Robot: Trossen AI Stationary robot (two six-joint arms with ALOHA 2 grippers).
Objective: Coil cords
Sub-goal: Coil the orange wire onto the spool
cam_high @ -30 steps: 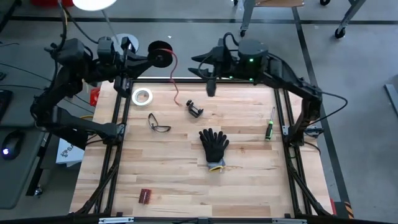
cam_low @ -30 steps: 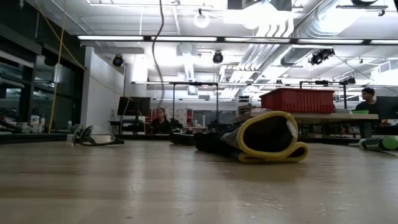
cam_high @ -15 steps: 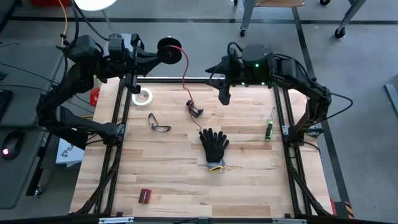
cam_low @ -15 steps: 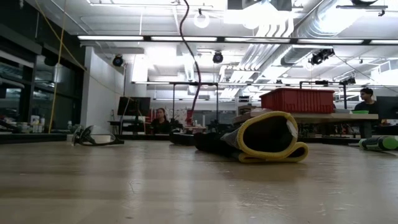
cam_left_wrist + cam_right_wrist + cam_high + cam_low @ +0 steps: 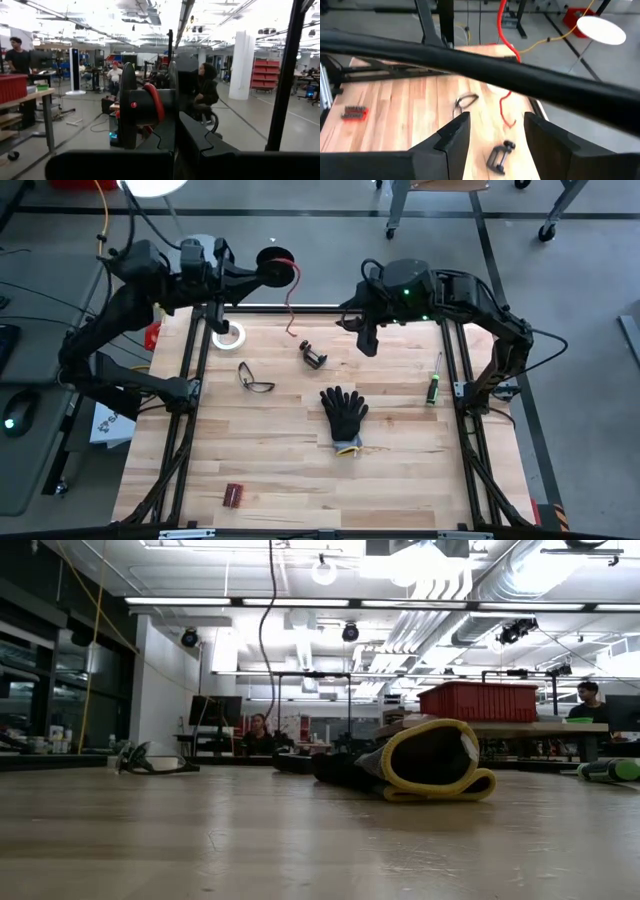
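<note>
My left gripper [image 5: 256, 268] is shut on a small black spool [image 5: 275, 263] wound with the thin red cord, high above the table's far edge. It also shows in the left wrist view [image 5: 145, 107]. The cord's loose length [image 5: 291, 305] hangs from the spool, and its end [image 5: 509, 122] is down by the wooden table, a little to the left of a small black clamp [image 5: 315, 358]. My right gripper [image 5: 366, 340] is open and empty above the table's far part, right of the clamp and cord. It also shows in the right wrist view [image 5: 495, 122]. My left gripper holds the spool at one round flange [image 5: 172, 112], reaching level from the table's left. The fingers' own bulk hides the exact place of contact. The spool is lifted clear, its axis level, and the red cord [image 5: 154, 97] hangs slack below it.
A white tape ring [image 5: 228, 335] and safety glasses [image 5: 255, 378] lie at the far left. A black glove [image 5: 345, 416] lies mid-table. A green-handled screwdriver [image 5: 434, 385] lies at the right and a small red piece [image 5: 234, 494] near the front left.
My left gripper has carried the spool toward the table's right. The hanging cord has swung, and its lower end has moved right, past the clamp, and back left. My right gripper has gone toward the right and near edges and stayed open.
</note>
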